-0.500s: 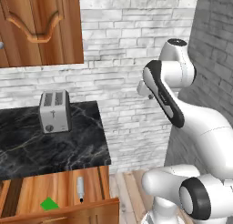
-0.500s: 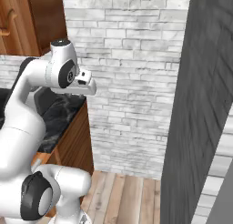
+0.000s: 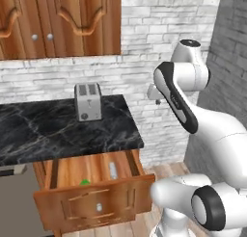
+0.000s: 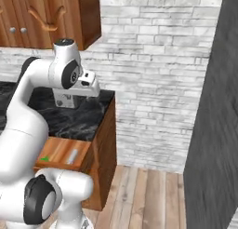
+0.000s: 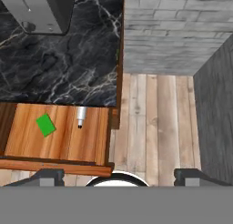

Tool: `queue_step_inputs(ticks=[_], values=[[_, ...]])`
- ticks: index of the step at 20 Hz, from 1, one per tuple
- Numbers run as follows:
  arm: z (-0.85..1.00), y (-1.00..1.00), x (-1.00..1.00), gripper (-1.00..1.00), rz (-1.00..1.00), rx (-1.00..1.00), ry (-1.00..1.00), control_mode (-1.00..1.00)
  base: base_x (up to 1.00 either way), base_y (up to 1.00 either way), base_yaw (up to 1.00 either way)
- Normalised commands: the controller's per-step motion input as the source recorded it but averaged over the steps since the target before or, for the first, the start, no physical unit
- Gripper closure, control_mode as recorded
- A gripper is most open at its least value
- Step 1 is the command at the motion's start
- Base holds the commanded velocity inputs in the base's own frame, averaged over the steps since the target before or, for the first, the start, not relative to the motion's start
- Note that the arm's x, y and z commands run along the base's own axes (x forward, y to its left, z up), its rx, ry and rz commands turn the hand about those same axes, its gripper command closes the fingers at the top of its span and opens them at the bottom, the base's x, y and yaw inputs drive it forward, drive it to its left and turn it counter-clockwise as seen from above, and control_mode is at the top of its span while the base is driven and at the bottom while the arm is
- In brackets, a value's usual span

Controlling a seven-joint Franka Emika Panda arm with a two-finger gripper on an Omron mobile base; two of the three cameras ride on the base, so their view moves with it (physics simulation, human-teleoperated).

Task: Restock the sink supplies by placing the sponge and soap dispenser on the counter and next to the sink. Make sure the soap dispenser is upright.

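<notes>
My fingers (image 5: 120,175) hung high above the open drawer (image 5: 59,136), spread wide with nothing between them, their two dark tips (image 5: 50,175) rising at the bottom of the hand view over the plank floor (image 5: 154,123). Everything I sought lay in that drawer, which stood pulled out from the wooden cabinet under the black marble surface (image 5: 63,59). The sponge (image 5: 45,125) lay flat on the drawer's wooden bottom, green side up, toward the side of the drawer away from the surface's open end. The soap dispenser (image 5: 81,115) lay on its side in the same drawer, near the sponge but apart from it, closer to the side wall at the surface's open end, its dark pump tip pointing toward the drawer front. From the left base view the sponge (image 3: 85,182) showed as a small green patch just behind the drawer front (image 3: 91,202), and the dispenser (image 3: 113,170) as a pale stick farther back. From the right base view both showed again in the drawer, the sponge (image 4: 44,158) and the dispenser (image 4: 73,156), beside my own white arm. Above the drawer, on the surface (image 3: 58,130), stood a silver toaster (image 3: 88,102), upright, near the back wall of pale brick (image 3: 159,29). Wooden wall cupboards (image 3: 62,21) hung above the toaster. My hand (image 4: 87,85) was over the surface's end, well apart from both things in the drawer.
</notes>
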Motion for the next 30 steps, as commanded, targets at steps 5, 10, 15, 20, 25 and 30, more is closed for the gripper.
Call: queue_step_inputs(ticks=[5,10,15,20,25,30], values=[[0.0,0.0,0.0,-1.0,0.0,0.0,0.0,1.0,0.0,0.95,0.0],[0.0,0.0,0.0,-1.0,0.0,0.0,0.0,1.0,0.01,0.64,0.0],[0.0,0.0,0.0,-1.0,0.0,0.0,0.0,1.0,-0.2,0.57,0.0],[0.0,0.0,0.0,-1.0,0.0,0.0,0.0,1.0,-0.35,0.0,0.0],[0.0,0.0,0.0,-1.0,0.0,0.0,0.0,1.0,-0.45,-0.11,0.0],[-0.24,-0.09,0.07,-1.0,0.0,0.06,0.04,-1.0,-0.15,-0.11,0.0]])
